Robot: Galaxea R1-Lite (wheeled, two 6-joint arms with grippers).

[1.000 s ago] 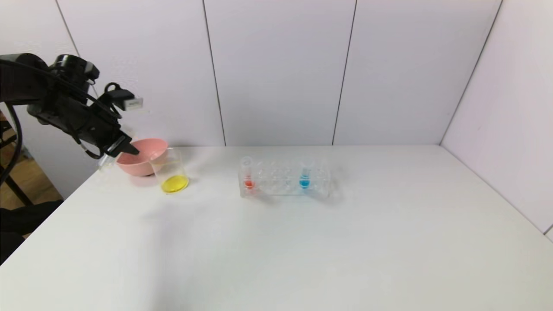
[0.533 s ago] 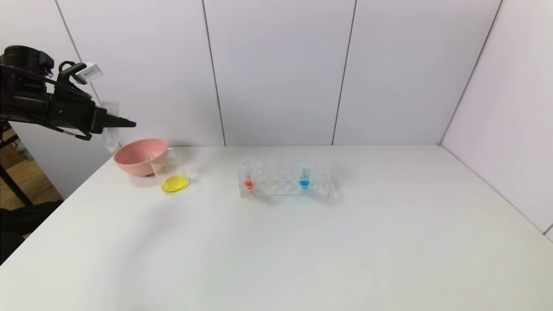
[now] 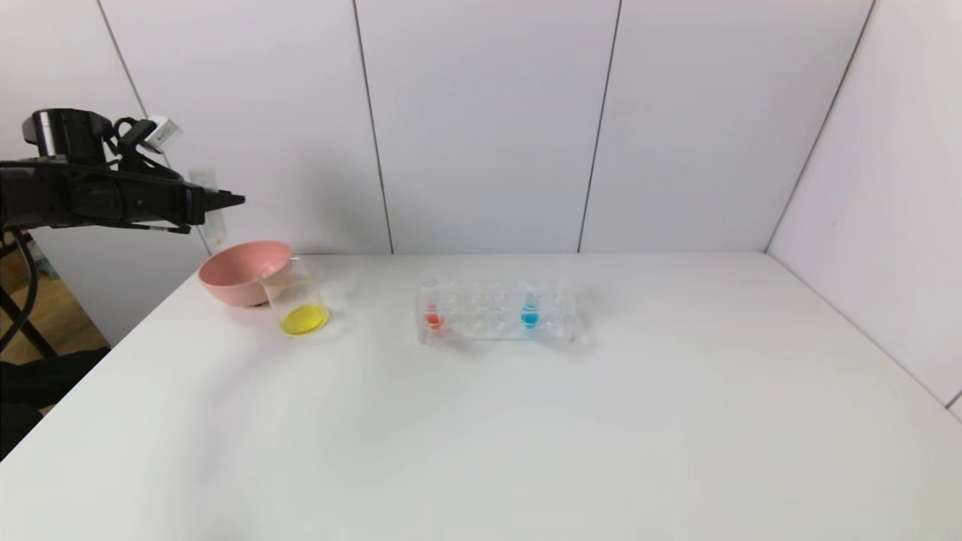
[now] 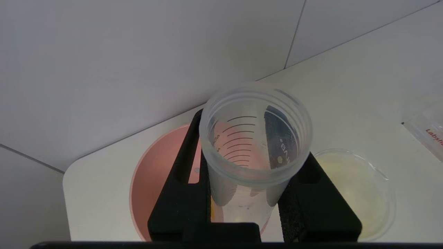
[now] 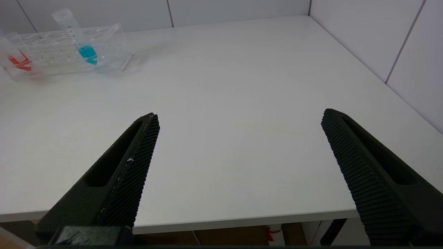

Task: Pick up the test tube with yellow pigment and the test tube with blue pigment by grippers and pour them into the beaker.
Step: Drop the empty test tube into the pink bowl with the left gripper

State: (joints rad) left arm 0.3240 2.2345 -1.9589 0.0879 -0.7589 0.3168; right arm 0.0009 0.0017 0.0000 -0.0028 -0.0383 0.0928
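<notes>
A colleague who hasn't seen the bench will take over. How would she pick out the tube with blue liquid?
On the white table stands a clear rack, right of the pink bowl and the beaker. Two tubes stand in it; hers is the blue tube toward the right end, not the red-orange tube at the left end.

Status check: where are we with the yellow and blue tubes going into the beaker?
Done: yellow liquid sits in the beaker. In hand: the left tool holds the nearly drained yellow tube upright above the pink bowl. Left: the blue tube stands untouched in the rack; the right tool is open, clear of it.
</notes>
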